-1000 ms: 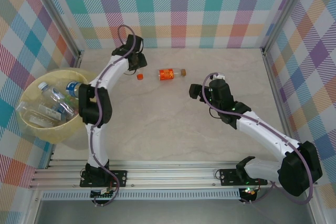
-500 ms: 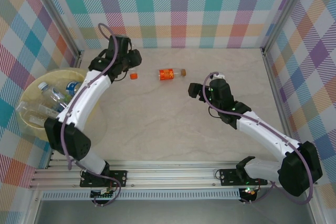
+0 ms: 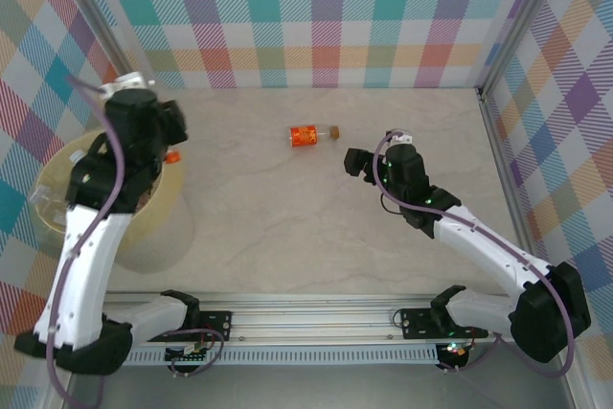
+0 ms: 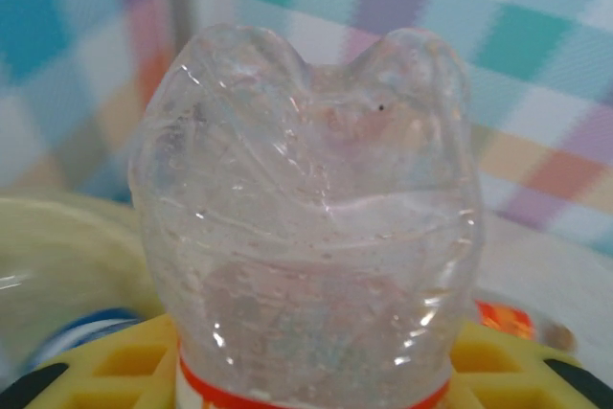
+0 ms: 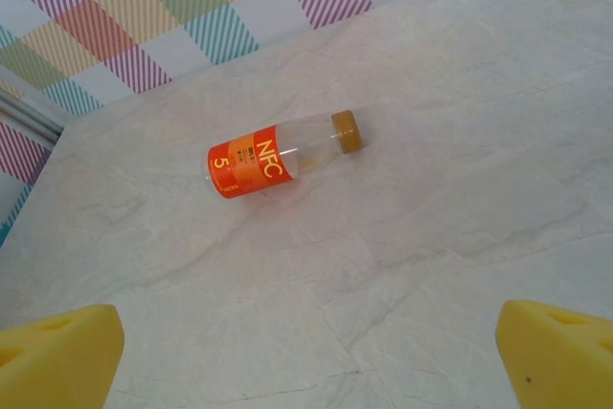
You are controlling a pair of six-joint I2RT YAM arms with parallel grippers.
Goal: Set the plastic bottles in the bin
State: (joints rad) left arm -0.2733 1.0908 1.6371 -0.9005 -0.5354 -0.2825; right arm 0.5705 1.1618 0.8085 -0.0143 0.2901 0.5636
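Light, crushable bottle (image 4: 306, 217) pinched by left gripper (image 4: 306, 363) (at its label) above bin (image 3: 153, 229); right gripper (image 5: 306, 352) gapes empty.

From above, the left arm (image 3: 101, 208) covers the bin (image 3: 158, 217) and hides much of its inside. The left gripper (image 3: 165, 146) has its fingers hidden under the wrist, with an orange cap (image 3: 172, 154) poking out at the lower right.

In the left wrist view, the held bottle (image 4: 306, 217) and yellow pads (image 4: 105, 361) are cut off at 6 o'clock. Behind them, a pale band (image 4: 67, 246) at 8 o'clock and an orange smear (image 4: 503, 318) at 4 o'clock are blurred.

In the right wrist view, the pads (image 5: 57, 352) are cut off at 7 and 5 o'clock, and the small print on the lying bottle (image 5: 278, 155) is unreadable.
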